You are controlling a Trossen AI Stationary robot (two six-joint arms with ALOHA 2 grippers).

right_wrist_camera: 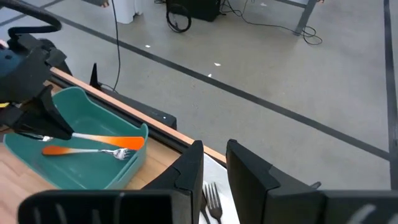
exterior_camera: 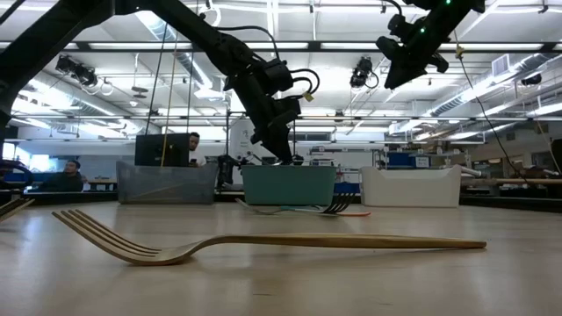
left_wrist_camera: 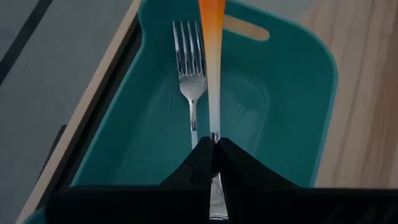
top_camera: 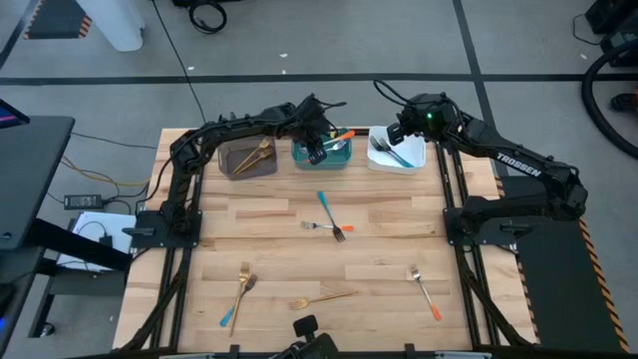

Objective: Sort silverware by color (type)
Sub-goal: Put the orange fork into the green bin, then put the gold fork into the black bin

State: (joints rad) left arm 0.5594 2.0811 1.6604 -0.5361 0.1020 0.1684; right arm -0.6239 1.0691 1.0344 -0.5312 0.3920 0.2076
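Note:
My left gripper [top_camera: 317,152] hangs over the teal bin [top_camera: 299,163], shut on a silver utensil with an orange handle [left_wrist_camera: 211,56]. A second orange-handled fork [left_wrist_camera: 189,68] lies flat on the bin's floor. The brown bin [top_camera: 231,168] holds a gold fork [top_camera: 257,154]. The white bin [top_camera: 417,160] holds teal-handled forks [top_camera: 391,152]. My right gripper [right_wrist_camera: 214,165] hovers open above the white bin, with nothing between its fingers. Loose silverware lies on the table: a teal-handled piece [top_camera: 324,204], an orange-handled fork [top_camera: 426,292], and gold forks [top_camera: 321,297]. My left gripper pinches the utensil's silver shaft [left_wrist_camera: 214,132] between its two fingers, which slant down toward the bin. The utensil runs on along the fingers, and its orange handle [right_wrist_camera: 124,142] points away toward the bin's rim. It sits above the fork on the bin's floor.
The three bins stand in a row along the table's far edge. A fork with an orange end [top_camera: 324,227] crosses the table's middle. A gold fork [top_camera: 242,284] and a teal-handled piece [top_camera: 229,314] lie near the front left. People sit in the room beyond [exterior_camera: 189,145].

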